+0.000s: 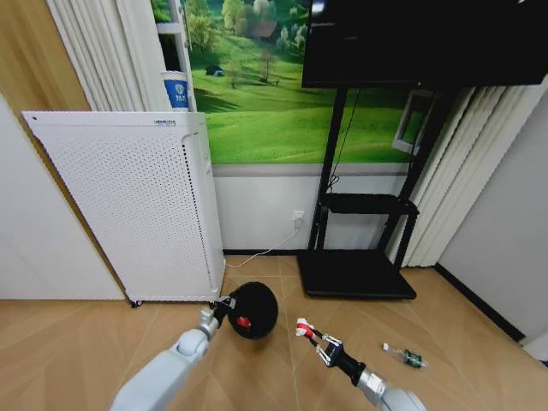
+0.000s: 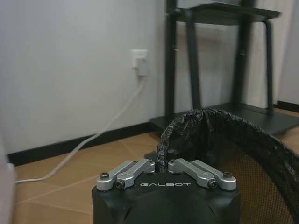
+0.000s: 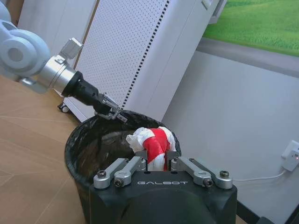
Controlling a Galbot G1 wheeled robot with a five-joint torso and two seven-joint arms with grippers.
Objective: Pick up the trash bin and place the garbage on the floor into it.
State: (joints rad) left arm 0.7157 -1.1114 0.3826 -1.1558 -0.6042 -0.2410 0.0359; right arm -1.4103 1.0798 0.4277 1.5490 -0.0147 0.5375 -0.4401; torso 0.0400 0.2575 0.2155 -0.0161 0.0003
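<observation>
Over the floor, left gripper (image 1: 228,302) jaws clamping trash bin (image 1: 254,309) rim, right gripper (image 1: 302,327) jaws pinching red-and-white wrapper (image 3: 153,145)

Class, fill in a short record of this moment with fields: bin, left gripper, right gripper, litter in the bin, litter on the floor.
Bin: small black round mesh trash bin, lined with black bag
Left gripper: left gripper shut on bin rim
Right gripper: right gripper shut on red-and-white crumpled wrapper, beside the bin
Litter in bin: red wad
Litter on floor: slim green-and-white bottle-like piece
</observation>
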